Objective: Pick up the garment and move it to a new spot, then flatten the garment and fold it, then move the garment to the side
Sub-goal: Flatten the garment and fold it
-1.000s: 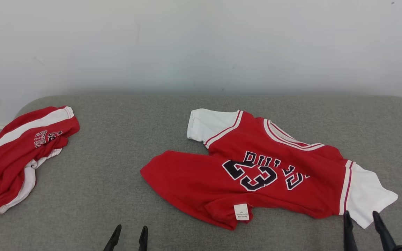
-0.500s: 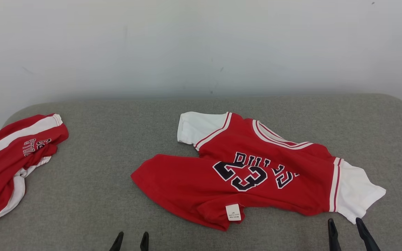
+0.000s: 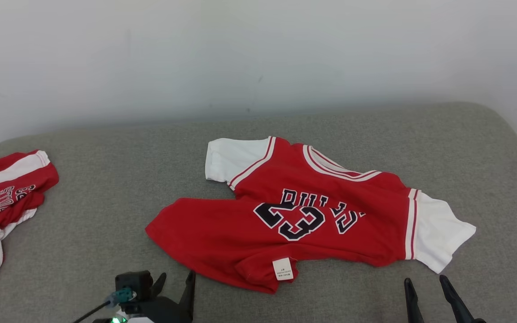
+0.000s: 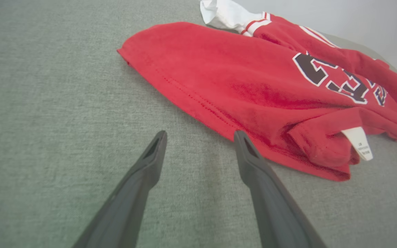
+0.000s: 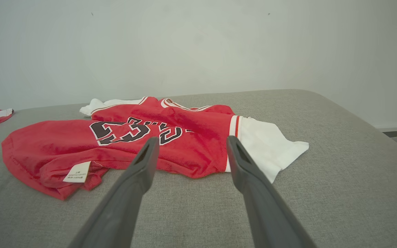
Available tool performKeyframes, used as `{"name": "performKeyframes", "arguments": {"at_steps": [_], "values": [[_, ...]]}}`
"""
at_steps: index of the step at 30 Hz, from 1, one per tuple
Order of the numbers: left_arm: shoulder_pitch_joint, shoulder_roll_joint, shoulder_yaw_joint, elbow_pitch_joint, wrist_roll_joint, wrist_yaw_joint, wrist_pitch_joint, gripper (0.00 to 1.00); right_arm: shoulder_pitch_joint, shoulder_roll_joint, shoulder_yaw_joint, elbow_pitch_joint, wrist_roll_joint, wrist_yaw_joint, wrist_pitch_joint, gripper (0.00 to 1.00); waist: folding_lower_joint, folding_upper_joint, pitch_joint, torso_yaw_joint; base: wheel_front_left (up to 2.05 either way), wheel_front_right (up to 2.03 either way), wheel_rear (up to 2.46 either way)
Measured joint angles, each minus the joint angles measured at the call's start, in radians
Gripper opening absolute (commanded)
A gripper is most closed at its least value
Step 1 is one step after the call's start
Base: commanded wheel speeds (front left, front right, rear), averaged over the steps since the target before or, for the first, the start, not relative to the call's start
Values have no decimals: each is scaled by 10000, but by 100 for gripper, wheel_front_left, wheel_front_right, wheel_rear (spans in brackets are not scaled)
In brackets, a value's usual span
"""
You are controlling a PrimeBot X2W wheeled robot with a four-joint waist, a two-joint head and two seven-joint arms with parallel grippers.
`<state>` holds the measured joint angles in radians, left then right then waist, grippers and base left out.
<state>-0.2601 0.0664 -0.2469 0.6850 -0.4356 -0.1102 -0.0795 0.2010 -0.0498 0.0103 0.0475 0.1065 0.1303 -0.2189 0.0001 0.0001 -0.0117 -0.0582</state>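
On the red jersey (image 3: 204, 233) the number 23 (image 3: 292, 220) is read, with BULLS (image 3: 305, 199) partly creased; just beyond the left gripper (image 3: 177, 276), the white label's (image 3: 282, 268) print cannot be read

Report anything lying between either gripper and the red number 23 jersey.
Nothing visible blocks either. Bare grey surface lies between the left gripper and the jersey, and between the right gripper and its white sleeve. The other red garment lies far left.

Dark tapered fingers (image 4: 253, 179), green wrist light (image 3: 115, 320)
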Motion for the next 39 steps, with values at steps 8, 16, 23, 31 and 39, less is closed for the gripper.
{"name": "performKeyframes", "arguments": {"at_steps": [8, 16, 23, 31, 39], "values": [[-1339, -113, 117, 1634, -474, 612, 389, 100, -56, -2, 150, -88, -33, 0, 75, 100, 0, 0, 278, -662, 0, 0, 0], [-1745, -151, -104, 2107, -882, 560, -40, 0, -83, -2, 192, -96, -10, 0, 59, 100, 1, 0, 561, -934, 0, 0, 0], [-2470, -40, 38, 1969, -894, 763, -1147, 0, -172, -2, 182, -88, 65, 0, -10, 100, 0, -1, 666, -748, 0, 0, 0], [-3866, 1055, -82, 2107, -378, 1007, -811, 0, -437, 0, 401, -128, 65, 0, -13, 100, 0, 0, 1057, -749, 0, 0, 0], [-4684, 1697, -286, 2504, -13, 1055, -514, 32, -583, -2, 445, -123, 69, 0, -17, 100, 0, 0, 1481, -994, 0, 0, 0]]}}
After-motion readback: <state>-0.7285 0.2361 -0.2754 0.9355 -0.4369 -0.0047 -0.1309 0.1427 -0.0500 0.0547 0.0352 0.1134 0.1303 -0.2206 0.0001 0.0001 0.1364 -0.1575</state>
